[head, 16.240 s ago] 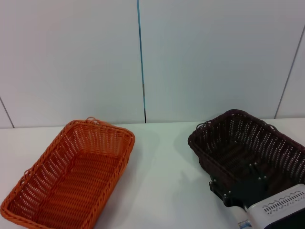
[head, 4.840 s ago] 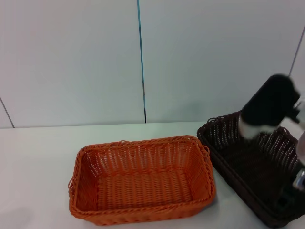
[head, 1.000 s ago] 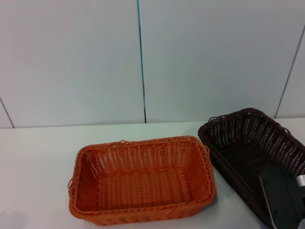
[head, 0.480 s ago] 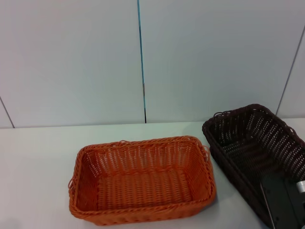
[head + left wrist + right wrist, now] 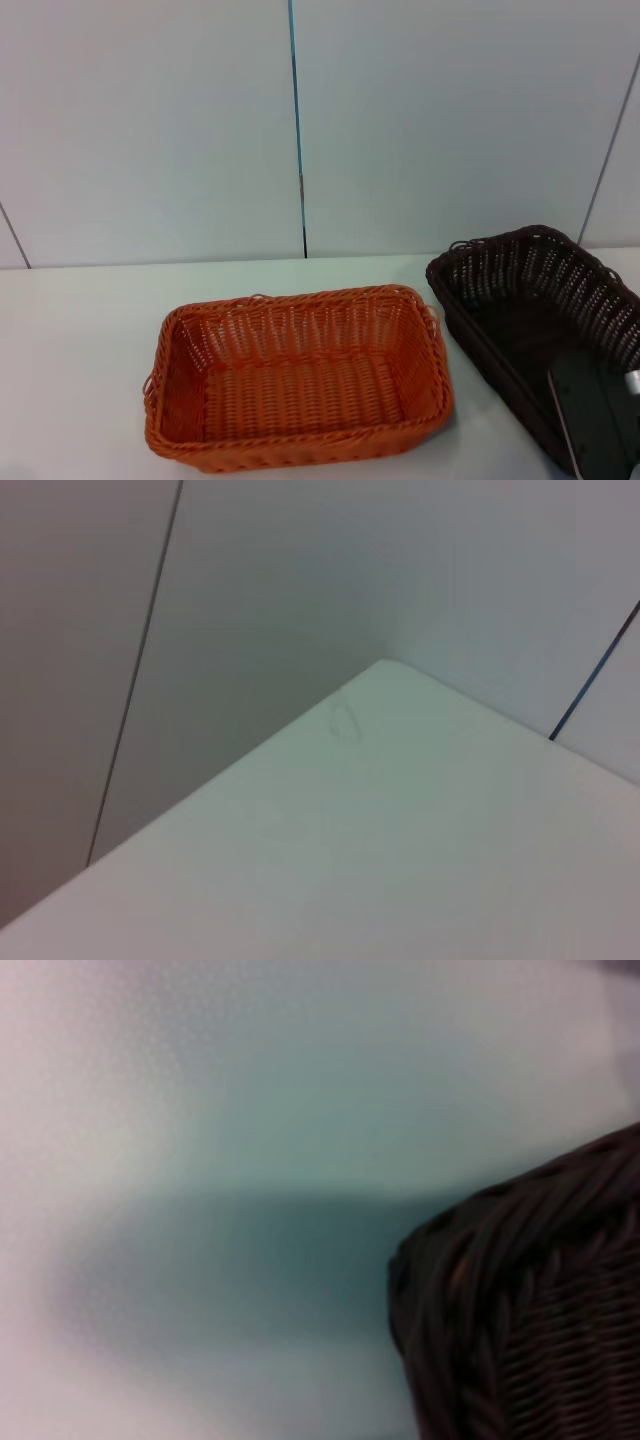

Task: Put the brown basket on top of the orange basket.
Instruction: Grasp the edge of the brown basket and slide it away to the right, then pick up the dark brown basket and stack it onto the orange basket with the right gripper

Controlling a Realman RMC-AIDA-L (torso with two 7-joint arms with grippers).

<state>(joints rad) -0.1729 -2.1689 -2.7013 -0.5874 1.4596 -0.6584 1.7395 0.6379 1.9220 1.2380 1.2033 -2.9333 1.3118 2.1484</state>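
Brown basket (image 5: pixel 540 330) at right edge of white table (image 5: pixel 80 350), lifting has not yet begun. Right gripper (image 5: pixel 590 420) low at near right corner, at basket's near end; cannot tell whether jaws are clenched on rim, fingers not visible. Right wrist view: braided rim corner close, shadow beneath it on table. Orange basket (image 5: pixel 295 380) unmoved at table centre, just beside brown one, interior vacant. Left gripper out of sight. Stacking not yet done; judge carry leftward comes next.
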